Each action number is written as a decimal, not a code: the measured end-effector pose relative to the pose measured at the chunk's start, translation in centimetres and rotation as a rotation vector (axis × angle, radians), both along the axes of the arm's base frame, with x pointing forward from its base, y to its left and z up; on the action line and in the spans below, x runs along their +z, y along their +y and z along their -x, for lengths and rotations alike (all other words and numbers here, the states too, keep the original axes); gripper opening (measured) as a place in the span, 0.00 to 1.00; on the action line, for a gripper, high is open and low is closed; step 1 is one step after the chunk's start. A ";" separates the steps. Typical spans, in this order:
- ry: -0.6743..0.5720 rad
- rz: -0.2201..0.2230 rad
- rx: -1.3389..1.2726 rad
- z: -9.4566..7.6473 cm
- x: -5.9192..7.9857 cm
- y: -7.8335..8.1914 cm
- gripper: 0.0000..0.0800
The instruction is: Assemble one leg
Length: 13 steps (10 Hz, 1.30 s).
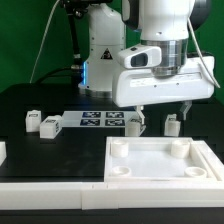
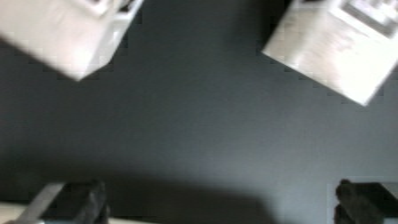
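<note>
Four small white plastic rectangular legs, each bearing a black-and-white tag, stand on the black table top in the exterior view. We see a first leg and a second leg close together toward the exterior view's left. A third leg and a fourth leg stand apart from each other toward its right, near the far edge of the large flat white square panel with round corner sockets. Between the two pairs lies the thin white marker board. The white arm's two-finger gripper hangs above the third and fourth legs with its jaws spread wide and nothing between them.

In the wrist view we find two tagged white legs, one corner block and another corner block, well apart on the dark table. The dark fingertips sit far from each other, touching neither block, with bare table between them.
</note>
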State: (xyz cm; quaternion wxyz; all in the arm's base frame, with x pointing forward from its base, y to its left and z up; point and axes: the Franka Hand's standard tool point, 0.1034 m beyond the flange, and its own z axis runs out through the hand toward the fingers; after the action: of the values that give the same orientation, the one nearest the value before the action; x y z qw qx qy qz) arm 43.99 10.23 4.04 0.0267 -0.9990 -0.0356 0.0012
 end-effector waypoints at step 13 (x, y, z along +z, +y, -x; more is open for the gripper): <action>0.460 -0.015 -0.331 2.9 -0.1 1.2 0.81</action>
State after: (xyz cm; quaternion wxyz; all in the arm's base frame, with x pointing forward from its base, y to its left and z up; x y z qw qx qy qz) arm 41.12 11.38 3.98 0.0413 -0.9645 0.1348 0.2235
